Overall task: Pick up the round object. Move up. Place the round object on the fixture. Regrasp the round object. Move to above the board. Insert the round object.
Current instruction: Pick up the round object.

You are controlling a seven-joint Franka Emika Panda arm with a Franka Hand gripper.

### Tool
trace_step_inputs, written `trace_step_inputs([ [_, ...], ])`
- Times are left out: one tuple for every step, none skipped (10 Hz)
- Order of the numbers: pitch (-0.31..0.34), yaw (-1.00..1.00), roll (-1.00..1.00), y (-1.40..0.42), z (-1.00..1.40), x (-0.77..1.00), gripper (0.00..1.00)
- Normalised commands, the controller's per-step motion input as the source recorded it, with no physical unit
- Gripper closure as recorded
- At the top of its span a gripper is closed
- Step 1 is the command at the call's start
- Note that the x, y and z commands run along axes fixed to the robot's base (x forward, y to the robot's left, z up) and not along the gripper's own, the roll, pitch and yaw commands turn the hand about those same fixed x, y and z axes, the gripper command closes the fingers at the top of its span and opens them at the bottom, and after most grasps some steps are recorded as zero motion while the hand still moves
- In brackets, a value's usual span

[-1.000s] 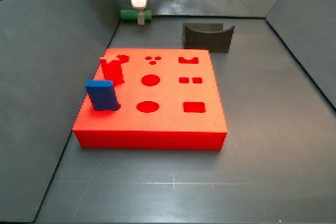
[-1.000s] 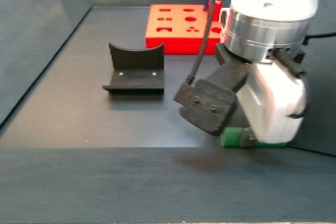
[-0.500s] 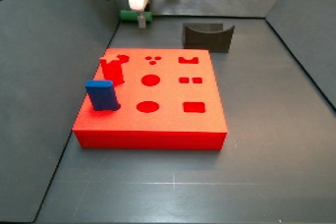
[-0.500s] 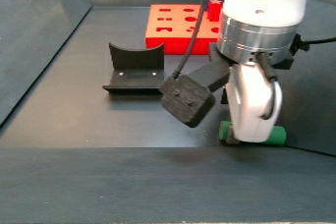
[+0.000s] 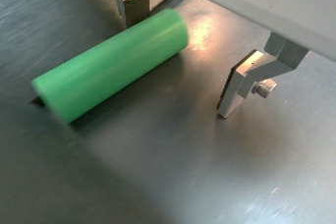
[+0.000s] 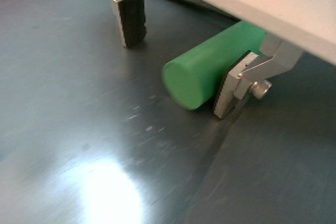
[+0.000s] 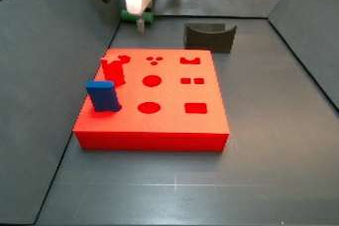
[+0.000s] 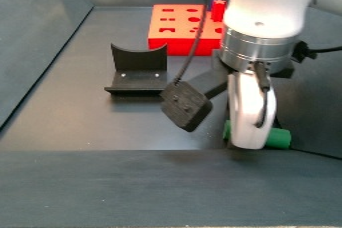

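Observation:
The green round object (image 5: 112,63) lies on its side on the dark floor at the far end of the workspace. In both wrist views it lies between the fingers, untouched by them. It sits close to one finger (image 6: 242,83), and the opposite finger (image 6: 129,17) stands well off. My gripper (image 5: 184,43) (image 6: 184,51) is open and low over it. In both side views the gripper (image 7: 135,10) (image 8: 246,130) stands over the peg (image 7: 131,16) (image 8: 275,138). The fixture (image 7: 209,36) (image 8: 136,69) is empty. The red board (image 7: 153,101) (image 8: 187,27) lies apart.
A blue block (image 7: 102,95) and a red peg (image 7: 114,69) stand in the board near one edge. The grey walls of the enclosure rise close behind the gripper (image 7: 79,2). A dark wrist camera housing (image 8: 186,105) hangs beside the fingers.
The gripper has turned about its vertical axis over the green peg and stays low over it. More of the peg shows beside the fingers. The peg has turned slightly.

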Motion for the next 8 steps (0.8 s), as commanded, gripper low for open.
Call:
trace_step_inputs([
  [-0.319,-0.13,-0.23,0.18,0.05,-0.47,0.00],
  [-0.149,0.00,-0.09,0.00,0.00,-0.13,0.00],
  [-0.020,0.00,-0.07,0.03,-0.02,0.00,0.00],
  [0.000,0.00,0.02,0.08,0.00,-0.03,0.00],
  [0.000,0.00,0.00,0.00,0.00,0.00,0.00],
  [0.000,0.00,0.00,0.00,0.00,0.00,1.00],
  [0.000,0.00,0.00,0.00,0.00,0.00,1.00],
  [0.000,0.00,0.00,0.00,0.00,0.00,1.00],
])
